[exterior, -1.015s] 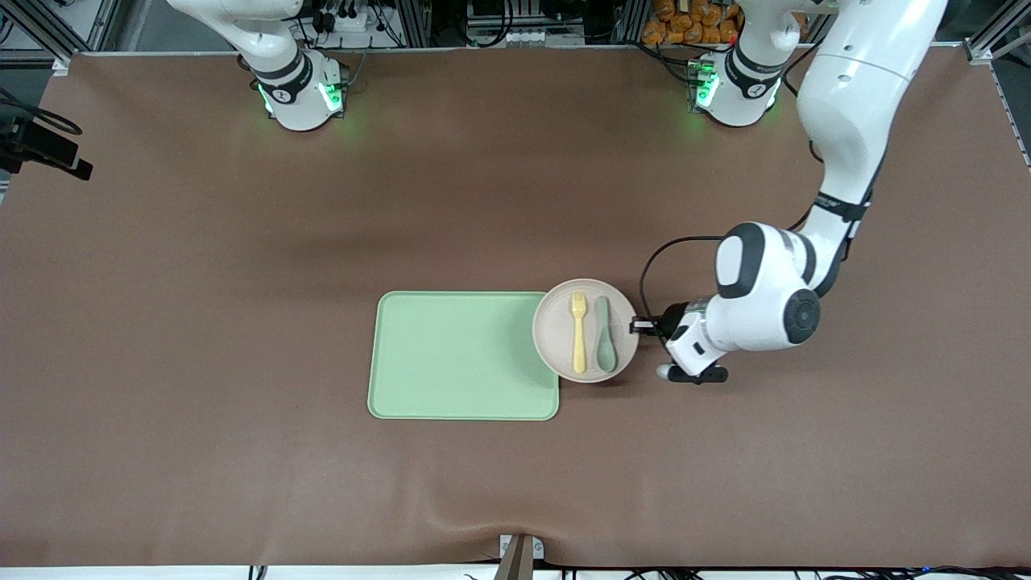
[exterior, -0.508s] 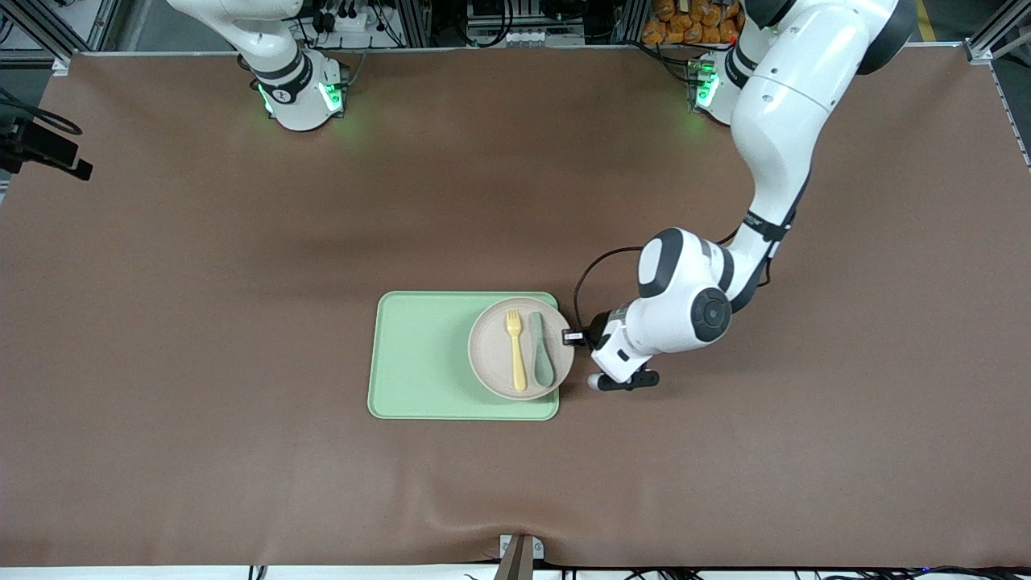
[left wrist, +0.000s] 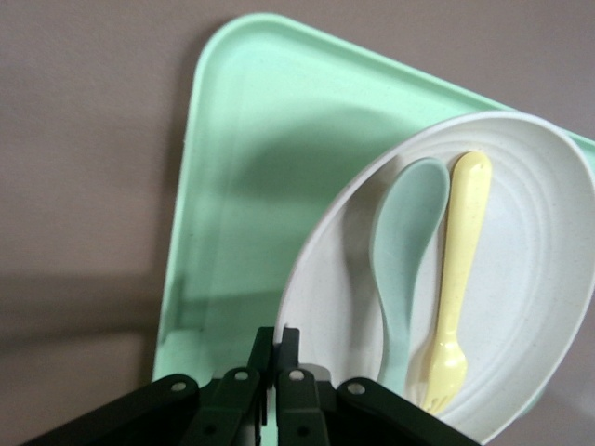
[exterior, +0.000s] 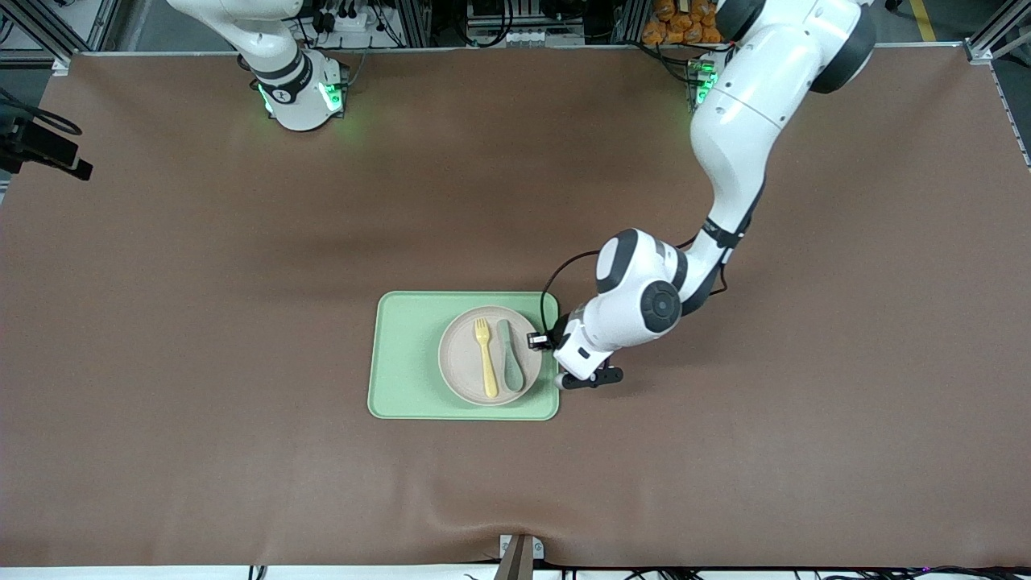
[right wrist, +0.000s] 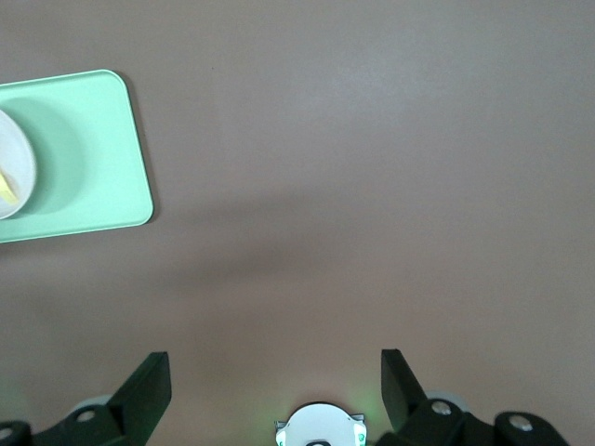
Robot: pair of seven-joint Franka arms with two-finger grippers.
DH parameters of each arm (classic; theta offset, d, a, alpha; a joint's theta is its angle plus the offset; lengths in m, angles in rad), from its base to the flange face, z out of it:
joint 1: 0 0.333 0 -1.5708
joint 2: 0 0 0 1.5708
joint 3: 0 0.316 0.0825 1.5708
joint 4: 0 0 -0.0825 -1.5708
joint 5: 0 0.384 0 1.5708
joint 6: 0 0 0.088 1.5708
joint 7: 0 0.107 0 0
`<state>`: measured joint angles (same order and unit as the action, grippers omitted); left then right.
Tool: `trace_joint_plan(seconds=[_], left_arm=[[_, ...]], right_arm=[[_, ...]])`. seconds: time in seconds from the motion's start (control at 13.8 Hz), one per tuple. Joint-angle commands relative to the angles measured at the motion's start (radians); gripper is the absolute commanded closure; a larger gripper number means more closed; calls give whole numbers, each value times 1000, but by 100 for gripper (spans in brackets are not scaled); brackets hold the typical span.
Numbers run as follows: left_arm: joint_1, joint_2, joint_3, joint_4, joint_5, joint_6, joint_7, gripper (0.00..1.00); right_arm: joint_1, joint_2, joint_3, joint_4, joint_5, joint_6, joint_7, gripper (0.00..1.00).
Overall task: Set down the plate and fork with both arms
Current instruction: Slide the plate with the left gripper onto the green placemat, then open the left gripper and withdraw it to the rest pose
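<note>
Brown cloth covers the table point(exterior: 201, 322), where a green tray point(exterior: 411, 362) carries the plate point(exterior: 463, 362) with fork point(exterior: 485, 357) and spoon point(exterior: 509, 356). Left gripper point(left wrist: 277, 339) pinches the plate's rim, seemingly lifted slightly. Right gripper point(right wrist: 274, 372) waits spread wide, holding nothing, above bare cloth.

No legible text — none anywhere

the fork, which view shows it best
The left wrist view: the fork lies large on the plate, tines visible. The front view shows it whole but small; the right wrist view shows only a yellow sliver.
</note>
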<state>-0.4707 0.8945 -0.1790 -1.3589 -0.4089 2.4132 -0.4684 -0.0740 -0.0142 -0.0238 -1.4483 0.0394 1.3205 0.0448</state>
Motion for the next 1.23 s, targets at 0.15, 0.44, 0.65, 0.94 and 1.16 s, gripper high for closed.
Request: trace_joint_plan(seconds=[0.15,0.44,0.65,0.94,1.16], left_arm=[[-166,72,148,106,-16,17,-73,100],[-166,75,147,104,-16,17,8,100],[-163,76,147,103,-16,18,34,100],[-166,81,145,103,-16,18,27,18],[-164,67,145,103,-16,17,11,0]], right_arm=[[-20,-6,12,-3,10,0,10,0],[-20,-6,12,-3,10,0,10,0],[-20,-4,12,-3,10,0,10,0],[-18,-3,12,-3,10,-1,10,0],[-18,-3,12,-3,10,-1,10,0]])
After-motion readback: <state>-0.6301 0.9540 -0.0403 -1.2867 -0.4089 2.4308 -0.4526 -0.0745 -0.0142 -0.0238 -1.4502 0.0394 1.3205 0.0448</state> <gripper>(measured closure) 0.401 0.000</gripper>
